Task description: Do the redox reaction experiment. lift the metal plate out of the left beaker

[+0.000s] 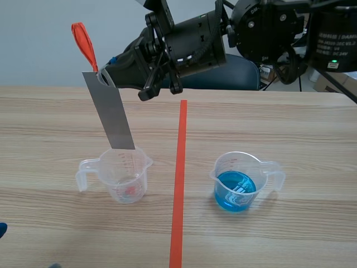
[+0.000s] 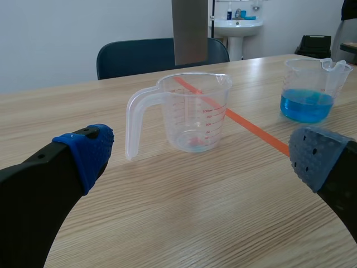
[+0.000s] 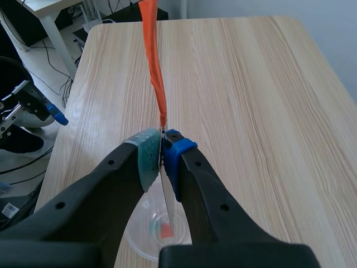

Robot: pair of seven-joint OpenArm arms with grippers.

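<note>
Right wrist view, my right tool (image 3: 162, 149) pinching metal plate (image 1: 111, 114), left wrist view shows it hanging above left beaker (image 2: 192, 114), my left tool (image 2: 201, 159) wide open

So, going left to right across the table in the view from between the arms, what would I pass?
Clear beaker, with the metal plate hanging over it → orange-red tape line → beaker of blue liquid.

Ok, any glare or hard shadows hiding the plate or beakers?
Scene view: even light, faint shadows by the left beaker and right beaker; the metal plate reads flat grey, no glare. Left wrist view: small highlights on the left beaker's rim. Right wrist view: plate edge-on, a thin line.
</note>
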